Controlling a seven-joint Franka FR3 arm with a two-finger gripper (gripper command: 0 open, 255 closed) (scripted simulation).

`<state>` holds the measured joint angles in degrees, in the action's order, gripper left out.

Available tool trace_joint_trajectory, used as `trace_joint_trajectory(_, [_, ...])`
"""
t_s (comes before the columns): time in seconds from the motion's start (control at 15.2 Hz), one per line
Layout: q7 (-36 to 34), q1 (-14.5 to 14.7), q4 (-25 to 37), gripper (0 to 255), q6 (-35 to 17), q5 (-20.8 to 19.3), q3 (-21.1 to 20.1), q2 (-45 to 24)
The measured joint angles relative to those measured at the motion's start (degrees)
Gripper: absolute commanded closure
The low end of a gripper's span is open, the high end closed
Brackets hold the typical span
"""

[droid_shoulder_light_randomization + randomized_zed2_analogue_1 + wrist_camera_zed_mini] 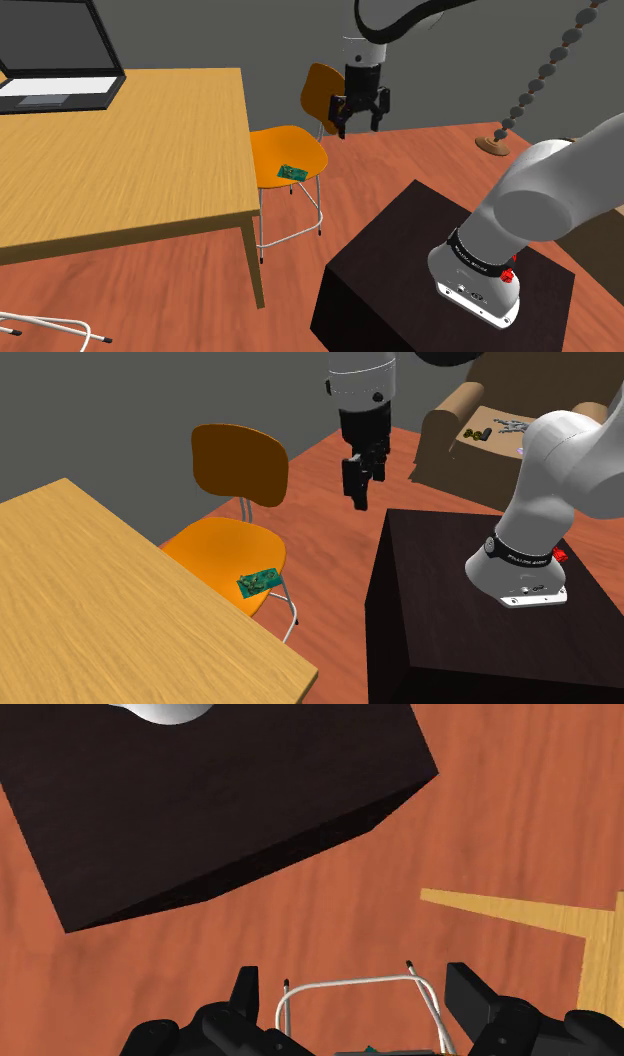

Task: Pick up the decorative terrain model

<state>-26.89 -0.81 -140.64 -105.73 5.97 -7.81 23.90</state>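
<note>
the hand, fingers spread and empty, hangs well above the small green terrain model, which lies below it on the orange chair, so it should centre over the model, then descend straight.

Grn model, orange chair

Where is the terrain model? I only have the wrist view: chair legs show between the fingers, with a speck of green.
Observer: The small green terrain model lies flat on the orange chair seat, near its front edge.
Operator: Is the hand over it?
Observer: Not quite. The hand hangs open well above seat level, toward the shoulder view's right of the model.
</note>
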Motion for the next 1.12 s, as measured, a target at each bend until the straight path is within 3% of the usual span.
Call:
trace_joint_trajectory(0.53, [-15.81, -1.26, 6.1, 0, -12.15, 2.69, -3.02, -17.67])
trace_joint_trajectory(1.12, [-31.26, -1.21, 16.34, 0, -22.96, 3.71, -2.38, -37.4])
